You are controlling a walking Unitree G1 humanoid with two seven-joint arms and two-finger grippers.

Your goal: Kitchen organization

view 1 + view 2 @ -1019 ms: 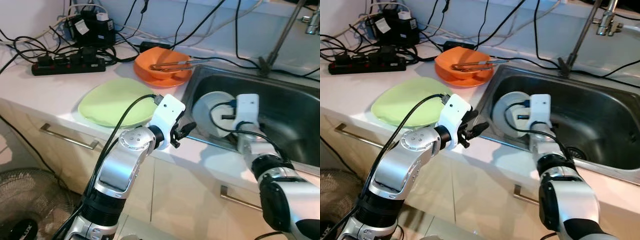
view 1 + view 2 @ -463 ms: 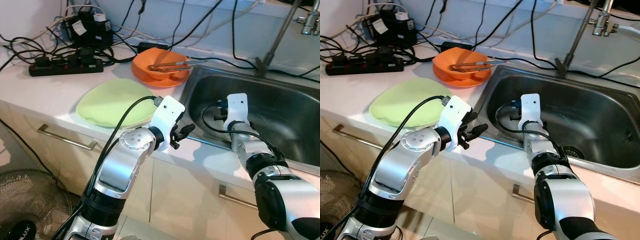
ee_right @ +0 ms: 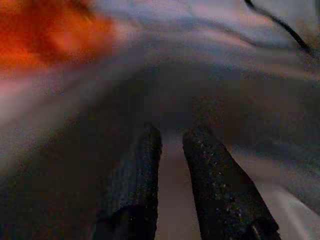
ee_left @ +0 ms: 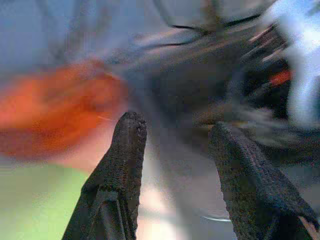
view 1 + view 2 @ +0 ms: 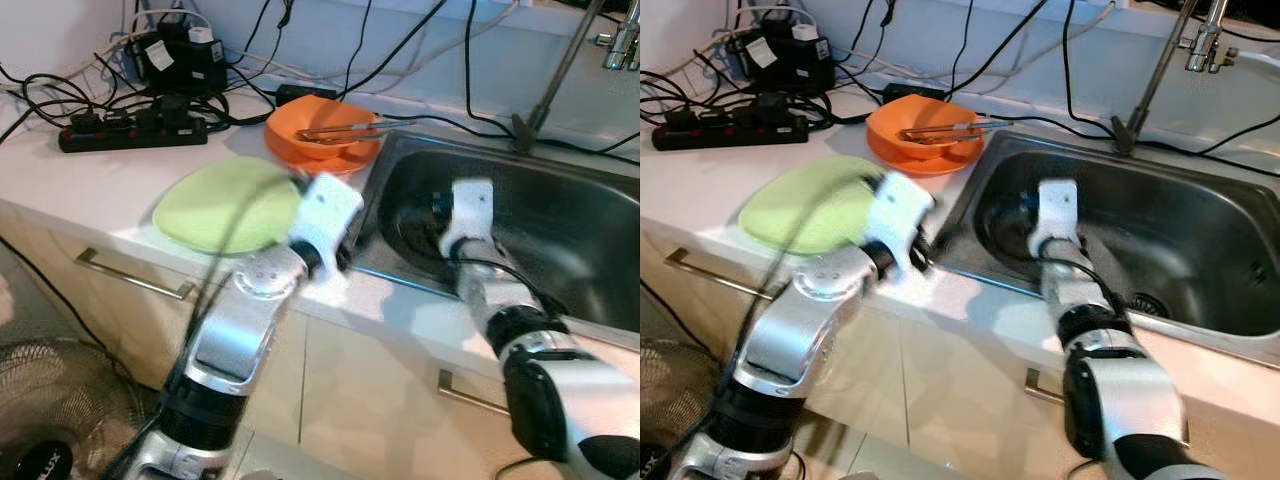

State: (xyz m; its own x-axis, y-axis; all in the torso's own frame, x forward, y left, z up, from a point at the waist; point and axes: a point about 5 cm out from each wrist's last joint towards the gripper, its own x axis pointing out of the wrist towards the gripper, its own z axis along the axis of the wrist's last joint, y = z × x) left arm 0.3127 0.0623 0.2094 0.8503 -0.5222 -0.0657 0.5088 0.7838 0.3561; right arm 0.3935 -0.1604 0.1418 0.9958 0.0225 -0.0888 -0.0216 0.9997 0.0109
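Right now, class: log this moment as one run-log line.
left gripper: open, over counter edge | right gripper: nearly closed, empty, inside sink | green plate: on counter

A black power strip [image 5: 130, 131] and tangled cables [image 5: 60, 95] are seen far left; a fan [image 5: 60, 420] is seen near left.

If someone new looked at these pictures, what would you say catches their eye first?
Most likely the bright orange bowl with metal tongs across it, at the back of the counter beside the steel sink. Next, the lime-green plate in front of it, and the right gripper reaching down into the sink. A tangle of black cables and a power strip clutters the back left.
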